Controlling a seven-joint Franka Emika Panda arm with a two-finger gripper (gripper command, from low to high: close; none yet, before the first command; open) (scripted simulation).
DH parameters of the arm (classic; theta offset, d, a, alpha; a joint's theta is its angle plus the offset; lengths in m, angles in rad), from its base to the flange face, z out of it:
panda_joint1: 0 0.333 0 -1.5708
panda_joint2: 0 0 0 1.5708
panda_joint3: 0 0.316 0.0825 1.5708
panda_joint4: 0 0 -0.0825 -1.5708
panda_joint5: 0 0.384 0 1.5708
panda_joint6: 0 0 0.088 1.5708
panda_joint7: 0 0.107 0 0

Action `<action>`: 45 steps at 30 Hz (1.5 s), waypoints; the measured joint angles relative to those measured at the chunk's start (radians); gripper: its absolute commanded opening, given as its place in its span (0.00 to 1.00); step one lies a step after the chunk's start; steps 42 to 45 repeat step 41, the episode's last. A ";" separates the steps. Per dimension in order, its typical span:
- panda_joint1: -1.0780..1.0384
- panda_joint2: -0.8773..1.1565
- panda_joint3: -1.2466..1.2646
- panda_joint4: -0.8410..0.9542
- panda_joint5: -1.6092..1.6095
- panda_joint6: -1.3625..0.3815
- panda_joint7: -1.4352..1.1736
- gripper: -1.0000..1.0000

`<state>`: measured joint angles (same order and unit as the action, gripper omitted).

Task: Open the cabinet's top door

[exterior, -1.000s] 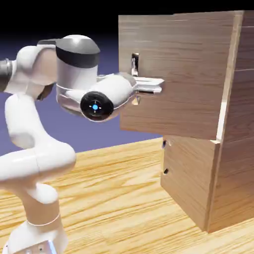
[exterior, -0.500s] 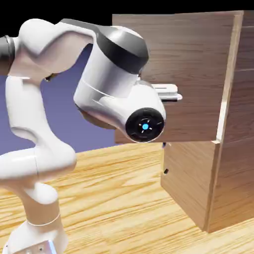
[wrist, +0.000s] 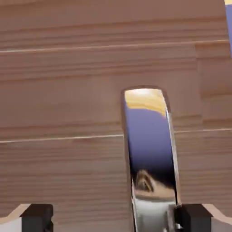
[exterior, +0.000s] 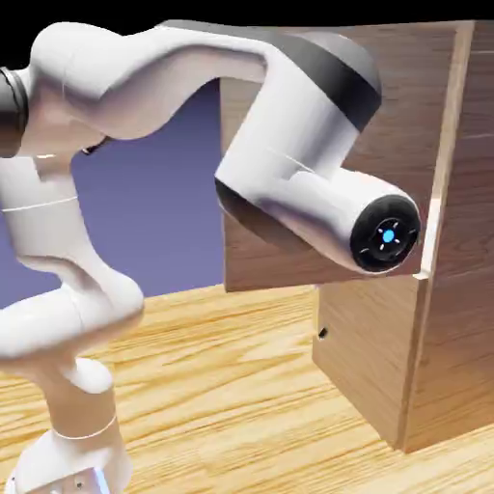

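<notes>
White and dark-grey robot arm (exterior: 289, 125), foremost in the exterior view, reaching across the door front. Gripper (wrist: 117, 218): jaws wide apart, nothing clasped; black fingertips at the hand view's bottom corners. Handle (wrist: 152, 149), polished metal, upright in the hand view, between the fingertips but close up to the right-hand one; contact cannot be told. Top door (exterior: 256, 241), wood-grain, behind the arm, standing ajar, swung out from the cabinet (exterior: 463, 289). Lower panel (exterior: 367, 357), beneath it, with a small dark fitting (exterior: 322, 333). Wooden tabletop (exterior: 212, 367) below; blue-violet backdrop (exterior: 145, 212) farthest.

Step in hand, as judged: opening part done, gripper placed at the handle without a grip. Next move calls for centring the handle and closing on it, or hooking one finger against it, then swinging the door wider along its hinge arc.
</notes>
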<state>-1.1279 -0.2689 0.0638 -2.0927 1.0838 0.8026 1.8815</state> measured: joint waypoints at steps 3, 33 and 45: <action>0.109 -0.040 -0.085 -0.032 -0.005 0.057 0.026 0.00; 0.923 0.150 -0.928 0.155 -0.008 -0.152 -0.014 1.00; 0.883 0.365 -1.034 0.329 0.047 -0.337 -0.099 1.00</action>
